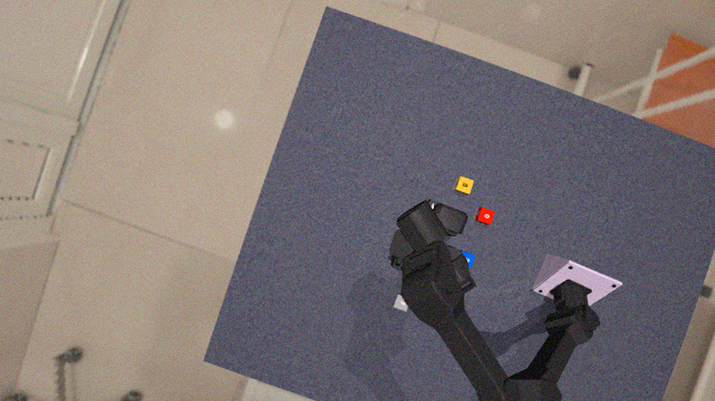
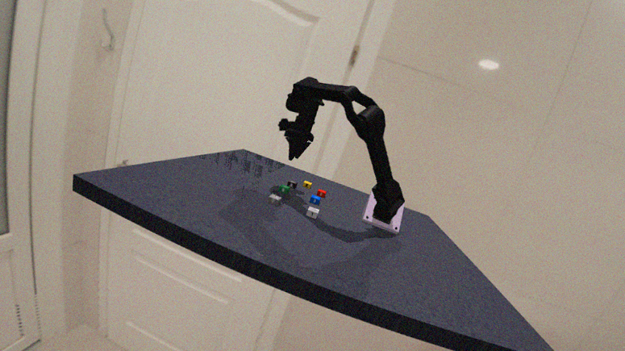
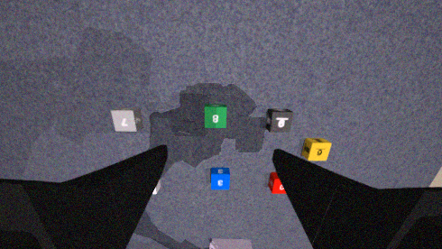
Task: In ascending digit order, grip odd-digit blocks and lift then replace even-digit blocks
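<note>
the claw [image 3: 220, 155] hangs high over the counter [image 2: 176, 203], its two dark, wedge-shaped fingers spread wide with nothing between them. the counter is a flat slab with a grainy slate-blue top and a thin dark edge.

in the wrist view small hard-edged cubes sit well apart on that speckled surface. the green block [image 3: 216, 116] lies at 12 o'clock from the gap between the fingers, inside the arm's jagged shadow, with a white digit that looks like an 8. the blue block [image 3: 220, 178] sits just below the gap, toward 6 o'clock; its digit is too blurred to read. at 9 o'clock from the green one is a pale grey block [image 3: 124, 121], its mark resembling a 7 seen upside down. at 3 o'clock from green is a black block [image 3: 280, 120] with a white mark. a yellow block [image 3: 317, 149] lies at 4 o'clock from the black one, tilted in view. a red block [image 3: 276, 183] shows only partly, cut off by the right-hand finger.

from the top, the matte black arm [image 1: 472, 343] covers much of the cluster; the yellow block [image 1: 464, 184] and red block [image 1: 485, 215] stay in plain sight, at 12 and 2 o'clock from the wrist housing. the arm rises from a pale lilac square base plate [image 1: 609, 284] with corner holes.
</note>
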Available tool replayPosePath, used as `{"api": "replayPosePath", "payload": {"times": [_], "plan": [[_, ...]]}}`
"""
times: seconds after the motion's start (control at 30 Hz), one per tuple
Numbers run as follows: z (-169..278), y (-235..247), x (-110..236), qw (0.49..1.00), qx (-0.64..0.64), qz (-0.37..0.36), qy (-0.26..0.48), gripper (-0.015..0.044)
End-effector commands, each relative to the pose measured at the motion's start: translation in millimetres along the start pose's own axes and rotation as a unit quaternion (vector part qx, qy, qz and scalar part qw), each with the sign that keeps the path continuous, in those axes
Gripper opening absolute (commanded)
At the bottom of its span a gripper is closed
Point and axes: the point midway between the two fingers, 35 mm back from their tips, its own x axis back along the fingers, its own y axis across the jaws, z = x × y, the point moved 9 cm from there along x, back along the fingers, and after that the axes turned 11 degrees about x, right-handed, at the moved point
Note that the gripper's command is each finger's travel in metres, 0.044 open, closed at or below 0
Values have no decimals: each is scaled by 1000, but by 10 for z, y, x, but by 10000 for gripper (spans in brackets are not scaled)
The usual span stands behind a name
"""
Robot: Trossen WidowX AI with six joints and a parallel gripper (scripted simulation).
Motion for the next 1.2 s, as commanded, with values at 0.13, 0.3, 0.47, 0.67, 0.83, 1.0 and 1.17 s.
{"api": "replayPosePath", "payload": {"times": [0.13,0.3,0.47,0.67,0.83,1.0,1.17], "plan": [[-15,35,18,1000,14,5,0,400],[-15,35,18,1000,14,5,0,400],[-15,35,18,1000,14,5,0,400],[86,-326,32,1000,13,8,-2,400],[322,-887,32,1000,14,7,0,400],[322,-887,32,1000,14,7,0,400],[322,-887,32,1000,14,7,0,400]]}}
